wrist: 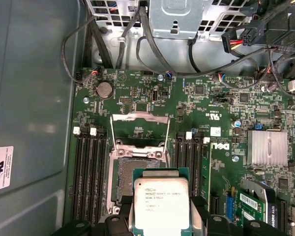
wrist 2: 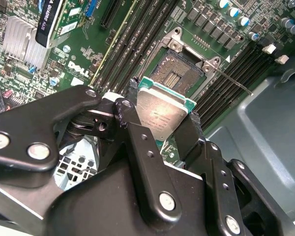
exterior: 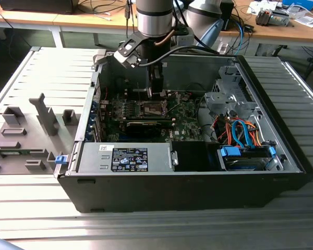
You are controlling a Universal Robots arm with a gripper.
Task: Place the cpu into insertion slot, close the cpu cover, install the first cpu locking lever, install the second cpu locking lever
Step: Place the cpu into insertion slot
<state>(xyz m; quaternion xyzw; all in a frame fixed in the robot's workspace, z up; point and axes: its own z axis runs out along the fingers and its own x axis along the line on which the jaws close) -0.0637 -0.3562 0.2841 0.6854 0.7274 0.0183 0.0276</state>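
The jaws are clamping the cpu by two opposite edges, holding it flat with its silver-grey top showing in both wrist views. Just past the tips of the jaws, the insertion slot is lying bare on the green circuit board, the cpu not yet seated in it. Beyond the slot, farther from the jaws, the cpu cover is standing swung open, all inside the computer case.
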